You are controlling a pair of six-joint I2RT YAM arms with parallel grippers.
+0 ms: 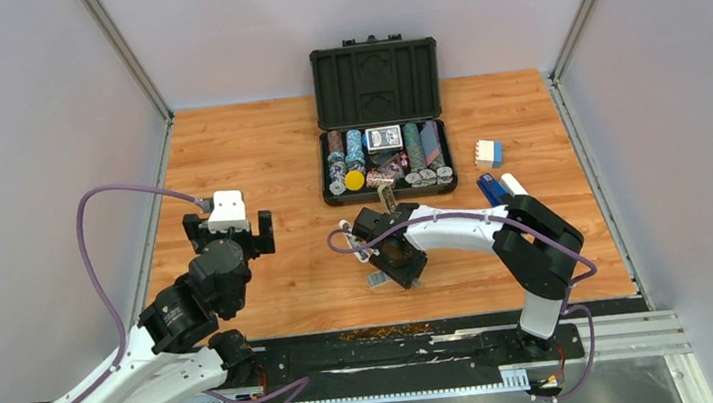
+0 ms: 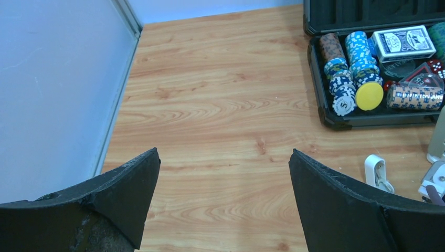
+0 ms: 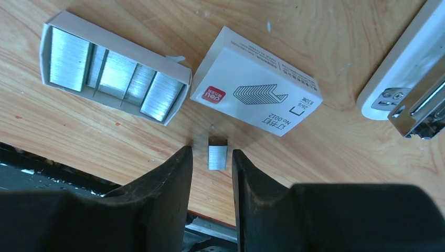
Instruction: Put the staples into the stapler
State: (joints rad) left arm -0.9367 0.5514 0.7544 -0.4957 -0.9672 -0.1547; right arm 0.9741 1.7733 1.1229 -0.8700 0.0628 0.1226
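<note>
The right gripper (image 3: 211,153) hung low near the middle of the worktop's (image 3: 336,142) near edge. Its jaws were narrowed around a short staple strip (image 3: 217,157) resting there, with a sliver of space on each side, so nothing was gripped. Just beyond lay the open tray of staples (image 3: 113,73) and its white sleeve (image 3: 257,89), with the opened stapler (image 3: 401,63) near the sleeve. The left gripper (image 2: 224,157) stood wide open and empty toward the left edge.

The wooden table (image 1: 258,162) carries 1 open black case (image 1: 375,69), 1 staple tray (image 3: 120,46), its white sleeve (image 3: 256,89) just beside it, 1 loose staple strip (image 3: 216,156) near the sleeve, the stapler (image 3: 404,68), 1 dark blue stapler (image 1: 491,188) and 1 white-and-blue block (image 1: 489,154).
</note>
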